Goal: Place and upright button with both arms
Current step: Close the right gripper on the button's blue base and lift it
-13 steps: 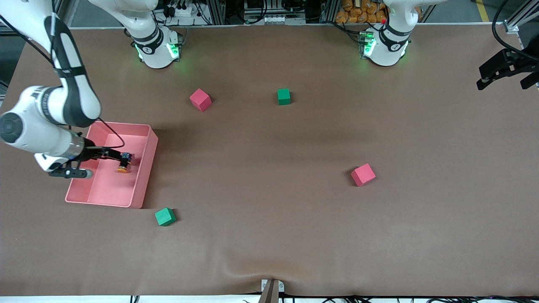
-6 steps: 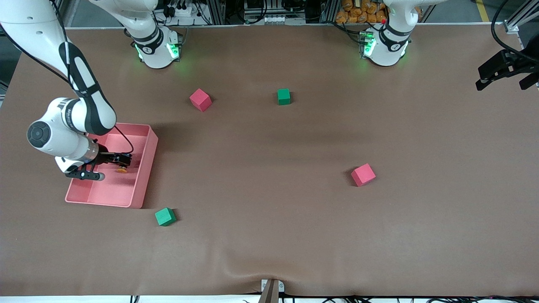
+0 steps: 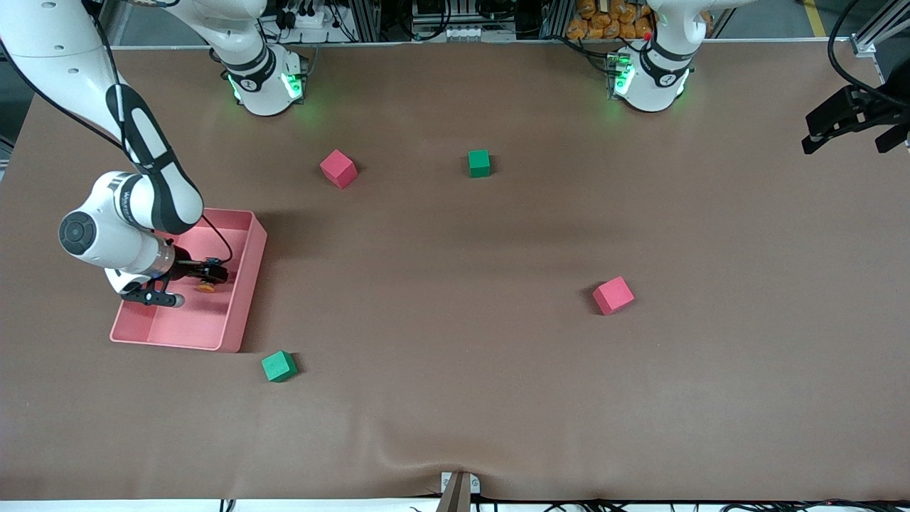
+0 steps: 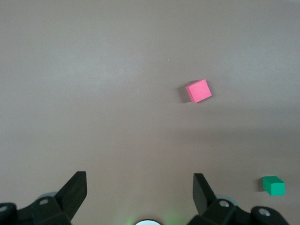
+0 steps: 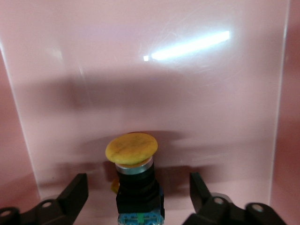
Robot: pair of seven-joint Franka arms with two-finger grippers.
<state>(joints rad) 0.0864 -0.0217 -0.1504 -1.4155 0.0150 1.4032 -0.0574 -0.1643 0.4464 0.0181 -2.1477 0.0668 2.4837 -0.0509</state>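
Observation:
The button (image 3: 207, 286) is in the pink tray (image 3: 245, 299) at the right arm's end of the table. In the right wrist view the button (image 5: 133, 164) sits between my right gripper's fingers. Its orange cap points away from the palm and its black body points toward it. The right gripper (image 3: 212, 274) is open, with a gap between each finger and the button's body (image 5: 138, 193). I cannot tell how the button rests on the tray floor (image 5: 140, 84). My left gripper (image 3: 849, 121) is open and empty (image 4: 139, 187), held high at the left arm's end of the table.
Two pink cubes (image 3: 338, 168) (image 3: 613, 295) and two green cubes (image 3: 479, 163) (image 3: 279, 366) lie scattered on the brown table. The left wrist view shows one pink cube (image 4: 198, 91) and one green cube (image 4: 273, 185) below it.
The right arm's wrist has come down over the tray toward the button. The button stays at about the same spot in the tray. The left arm has barely moved.

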